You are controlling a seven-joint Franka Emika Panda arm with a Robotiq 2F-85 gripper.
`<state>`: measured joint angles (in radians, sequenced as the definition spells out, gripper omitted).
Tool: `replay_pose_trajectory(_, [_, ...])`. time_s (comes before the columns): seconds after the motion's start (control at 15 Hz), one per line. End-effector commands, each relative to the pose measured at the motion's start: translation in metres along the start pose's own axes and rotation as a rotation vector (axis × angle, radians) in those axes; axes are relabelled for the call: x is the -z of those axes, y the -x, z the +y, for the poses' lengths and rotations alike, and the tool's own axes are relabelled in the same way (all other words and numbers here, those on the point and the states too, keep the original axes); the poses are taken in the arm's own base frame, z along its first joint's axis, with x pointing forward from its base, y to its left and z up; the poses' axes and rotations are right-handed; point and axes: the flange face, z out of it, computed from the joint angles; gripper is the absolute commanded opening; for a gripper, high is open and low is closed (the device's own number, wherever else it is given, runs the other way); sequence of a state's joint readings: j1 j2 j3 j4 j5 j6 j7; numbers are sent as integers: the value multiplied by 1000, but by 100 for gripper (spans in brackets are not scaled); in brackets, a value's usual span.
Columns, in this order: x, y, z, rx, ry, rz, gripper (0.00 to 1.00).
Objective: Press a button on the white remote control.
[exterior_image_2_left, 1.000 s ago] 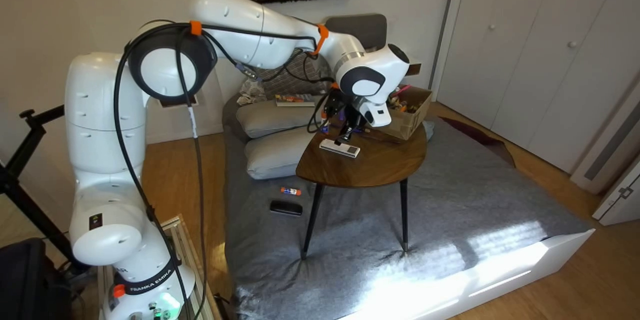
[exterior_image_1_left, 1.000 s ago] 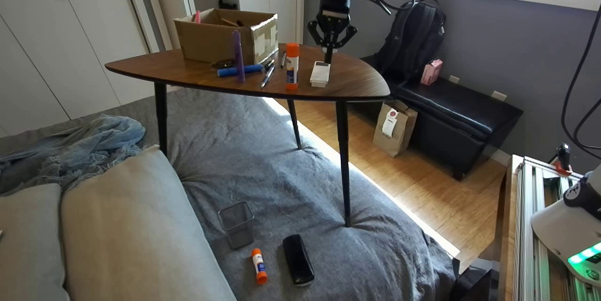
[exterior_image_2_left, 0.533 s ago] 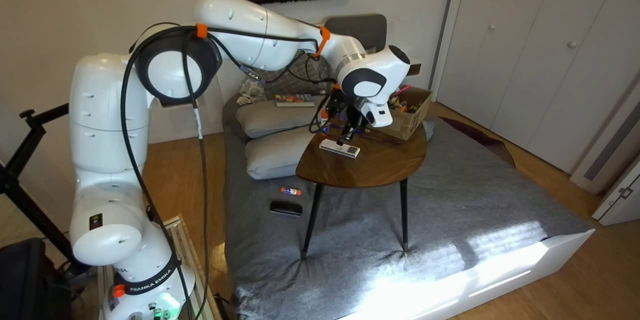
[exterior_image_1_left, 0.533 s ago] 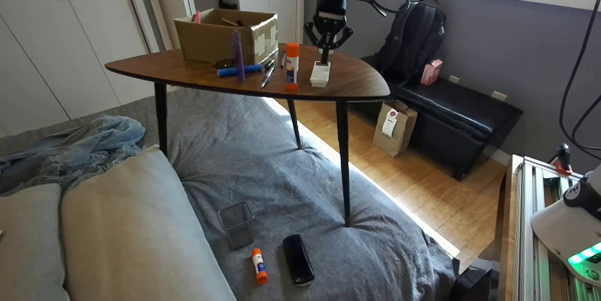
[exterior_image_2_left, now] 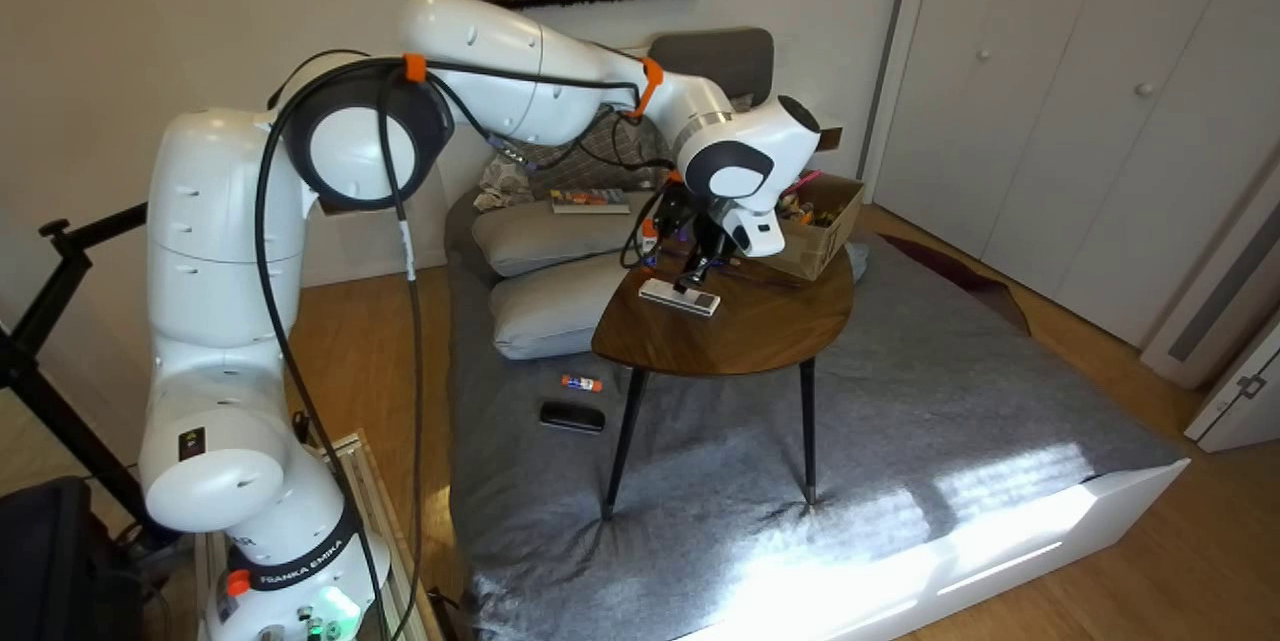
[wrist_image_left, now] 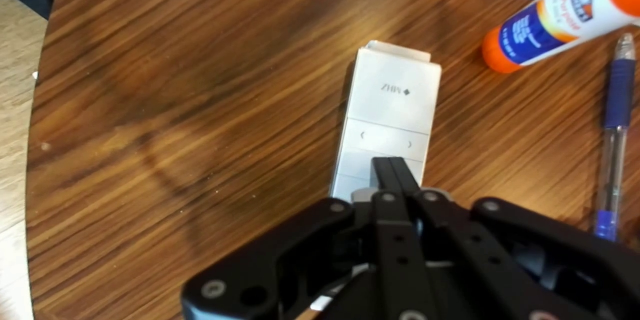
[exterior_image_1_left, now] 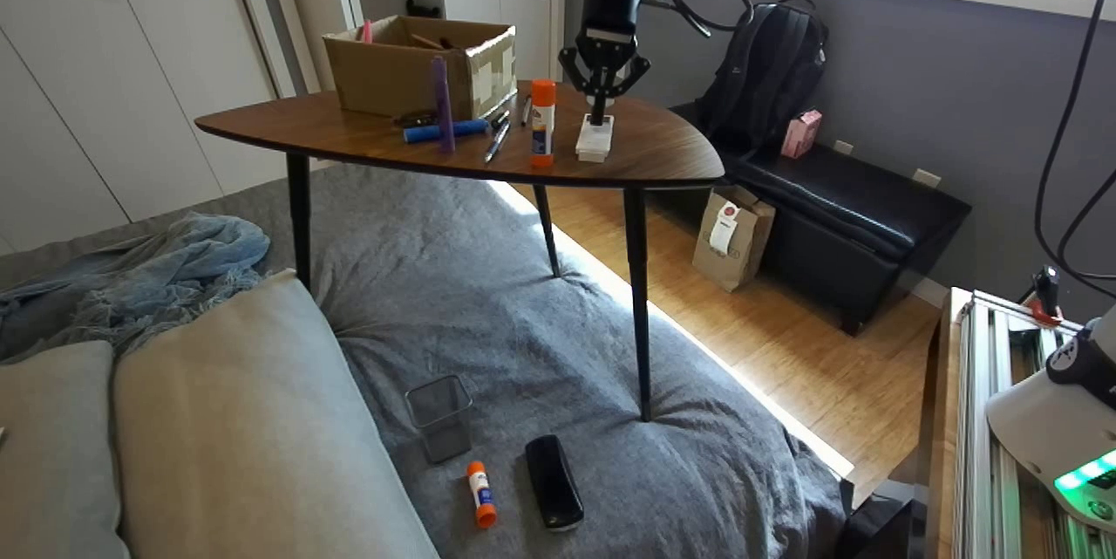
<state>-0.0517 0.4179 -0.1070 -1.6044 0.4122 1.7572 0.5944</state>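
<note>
Looking down through the wrist view, with its top edge as 12 o'clock, I have the gripper (wrist_image_left: 392, 162) pointing in from 6, its two slim black fingers side by side, no gap visible and nothing between them. The white remote control (wrist_image_left: 392, 95) lies flat on the brown wooden table (wrist_image_left: 200, 85), its long axis running from between 12 and 1 to between 6 and 7. What shows of it stretches mostly from the fingertips toward 12; my gripper hides much of the near end. The tips overlap the slab close to its centre line, just on the 6 o'clock side of an arrow-marked row (wrist_image_left: 385, 138) (whether they touch or hover, no view lets me tell). A glue stick (wrist_image_left: 555, 23) sits toward 2 o'clock, near the slab but apart. I judge the next move to be a short push straight down; one leaning across the long axis could skid the remote toward 3 or 9.
</note>
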Motion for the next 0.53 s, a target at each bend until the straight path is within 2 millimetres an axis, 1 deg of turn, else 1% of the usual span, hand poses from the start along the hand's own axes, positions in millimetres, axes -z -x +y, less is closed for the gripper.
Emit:
replay_pose_trajectory(0.0, [-2, -5, -7, -19, -5, -13, 0])
replay_pose_trajectory(0.33, [-12, -8, -10, -21, 15, -28, 0])
replay_pose_trajectory(0.47, [-6, -7, -10, -21, 7, -20, 0])
